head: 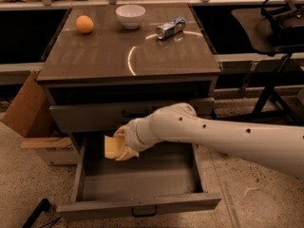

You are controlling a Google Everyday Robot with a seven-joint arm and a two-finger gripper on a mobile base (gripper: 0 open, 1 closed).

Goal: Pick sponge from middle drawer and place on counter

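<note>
The pale yellow sponge (113, 146) is held in my gripper (119, 145), which is shut on it above the left rear part of the open middle drawer (142, 182). My white arm reaches in from the right across the drawer. The sponge is lifted off the grey drawer floor, just below the closed drawer front above. The glossy brown-grey counter (109, 51) lies above, with a curved light reflection on it.
On the counter stand an orange fruit (84, 23), a white bowl (130, 15) and a crushed can (170, 28) near the back. A cardboard box (33, 120) sits on the floor at the left. A black stand (275, 84) is at the right.
</note>
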